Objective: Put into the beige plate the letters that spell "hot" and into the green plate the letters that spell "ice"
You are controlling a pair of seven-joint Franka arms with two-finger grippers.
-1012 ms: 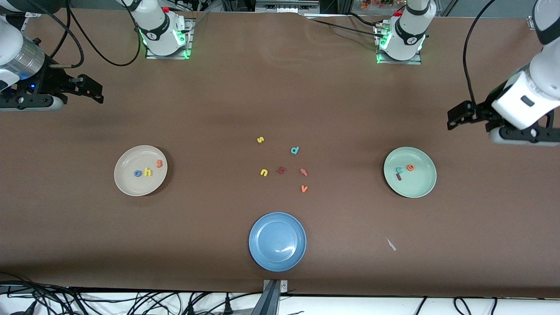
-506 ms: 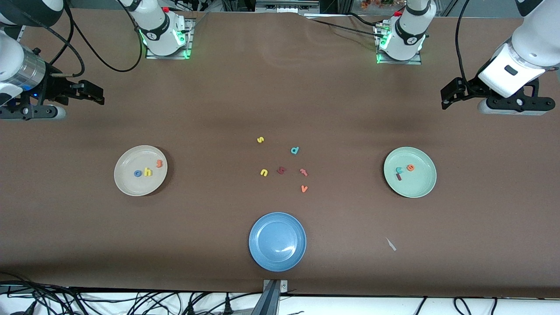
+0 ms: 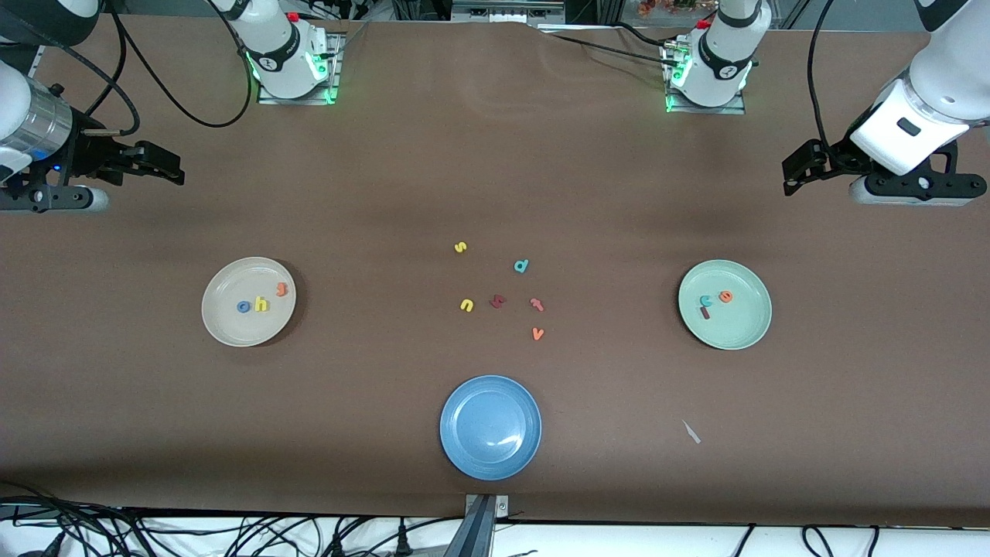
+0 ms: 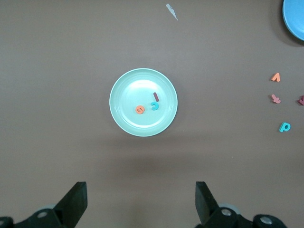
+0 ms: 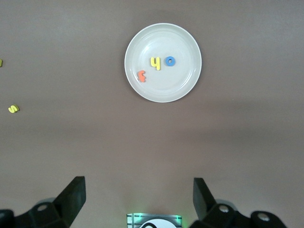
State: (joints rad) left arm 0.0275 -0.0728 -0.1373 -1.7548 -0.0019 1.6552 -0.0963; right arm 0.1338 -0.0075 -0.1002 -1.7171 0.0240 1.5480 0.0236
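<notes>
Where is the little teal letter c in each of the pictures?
Front view: the small teal foam letter c lies in the round pale green plate, toward the left arm's end of the table.
Left wrist view: the c lies in the same plate, between the orange e and the dark red i.
Right wrist view: not in it.
Shared landmark: the green plate, seen in the front and left wrist views.

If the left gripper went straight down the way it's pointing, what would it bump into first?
Probably just the bare brown table. The left gripper hangs open, and the green plate with its letters sits ahead of the fingers, though depth is hard to judge.
</notes>
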